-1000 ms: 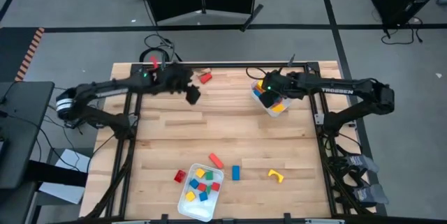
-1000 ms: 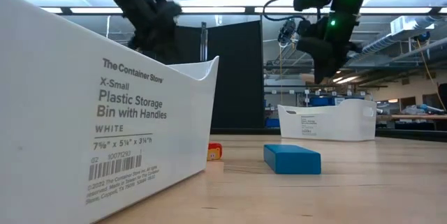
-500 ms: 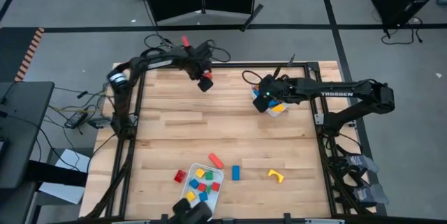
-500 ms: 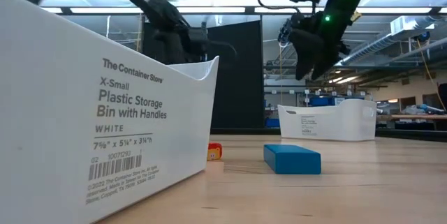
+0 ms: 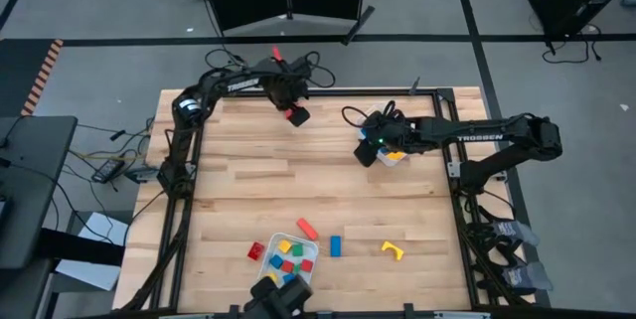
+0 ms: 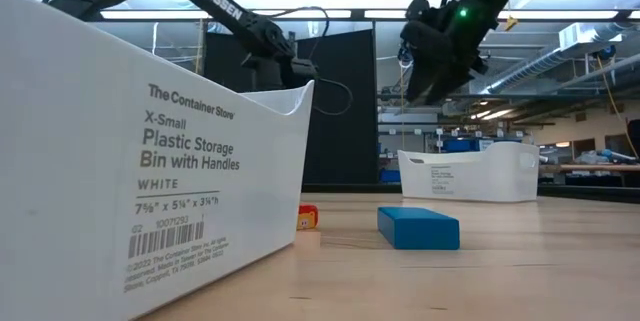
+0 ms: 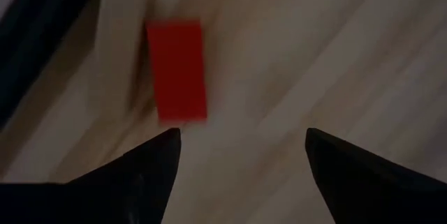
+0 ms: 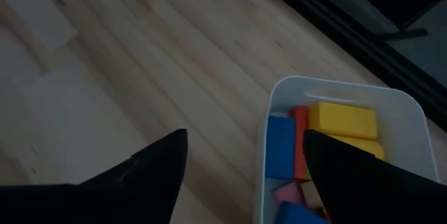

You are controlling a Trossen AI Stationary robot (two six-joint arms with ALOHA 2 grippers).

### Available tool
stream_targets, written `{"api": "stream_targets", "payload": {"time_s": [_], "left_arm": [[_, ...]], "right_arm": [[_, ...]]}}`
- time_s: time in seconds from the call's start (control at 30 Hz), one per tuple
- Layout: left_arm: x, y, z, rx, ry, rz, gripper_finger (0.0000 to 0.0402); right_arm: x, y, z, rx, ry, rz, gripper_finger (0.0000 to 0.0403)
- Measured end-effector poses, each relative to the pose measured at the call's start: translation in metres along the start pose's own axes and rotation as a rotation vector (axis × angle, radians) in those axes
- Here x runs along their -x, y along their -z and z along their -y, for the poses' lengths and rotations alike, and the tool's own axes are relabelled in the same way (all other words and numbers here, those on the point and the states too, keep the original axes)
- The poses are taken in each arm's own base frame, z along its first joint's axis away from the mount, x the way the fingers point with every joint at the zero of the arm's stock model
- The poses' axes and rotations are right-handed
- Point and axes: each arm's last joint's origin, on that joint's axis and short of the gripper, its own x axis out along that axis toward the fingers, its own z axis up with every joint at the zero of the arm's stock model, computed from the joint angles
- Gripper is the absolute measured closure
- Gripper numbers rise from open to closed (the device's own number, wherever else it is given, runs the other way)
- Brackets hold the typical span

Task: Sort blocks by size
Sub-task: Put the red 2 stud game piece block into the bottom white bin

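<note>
A red block [image 7: 177,70] lies flat on the wood near the table's far edge [image 5: 295,115]. My left gripper [image 7: 241,147] hovers over it, pointing down and open, with the block just beyond its fingertips. My right gripper [image 8: 244,147] hangs open and holds nothing, above the edge of the far right white tray [image 5: 396,152]. That tray [image 8: 391,105] holds blue, yellow, red and pink blocks. A near white tray [image 5: 286,267] holds several small blocks. Loose near it lie a red bar [image 5: 307,228], a red block [image 5: 256,250], a blue bar [image 6: 418,228] and a yellow arch [image 5: 393,249].
The black frame rail [image 5: 328,90] runs along the table's far edge close to the red block. The near tray's wall [image 6: 150,161] fills the left of the low view. Bare wood [image 5: 318,185] lies across the table's middle.
My left gripper has swung from over the table's far left toward the far edge, come down and tipped to point down over the red block. My right gripper has moved a little toward the table's left, to the edge of the far tray.
</note>
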Motion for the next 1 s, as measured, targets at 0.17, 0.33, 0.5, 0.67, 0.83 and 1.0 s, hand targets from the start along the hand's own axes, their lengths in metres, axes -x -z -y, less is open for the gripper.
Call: {"api": "stream_targets", "payload": {"time_s": [0.17, 0.33, 0.5, 0.67, 0.83, 1.0], "left_arm": [[0.024, 0.005, -0.008, -0.106, -0.043, -0.111, 0.0086], [0.04, 0.006, -0.023, -0.192, -0.101, -0.138, 0.0099], [0.054, 0.02, -0.028, -0.215, -0.017, -0.046, 0.0124], [0.047, 0.038, -0.036, -0.202, -0.033, 0.041, 0.0153], [0.032, 0.068, -0.05, -0.157, -0.017, -0.067, 0.017], [0.032, 0.111, -0.037, -0.176, 0.054, -0.061, 0.0174]], "right_arm": [[0.002, 0.002, -0.004, 0.013, -0.014, 0.004, 0.0111], [0.005, 0.004, -0.01, 0.028, -0.03, 0.008, 0.0108], [0.009, 0.008, -0.017, 0.042, -0.015, 0.034, 0.0112], [0.012, 0.009, -0.022, 0.056, -0.006, 0.068, 0.0113], [0.015, 0.01, -0.029, 0.057, -0.035, 0.091, 0.0112], [0.02, 0.013, -0.036, 0.07, -0.049, 0.113, 0.0118]]}}
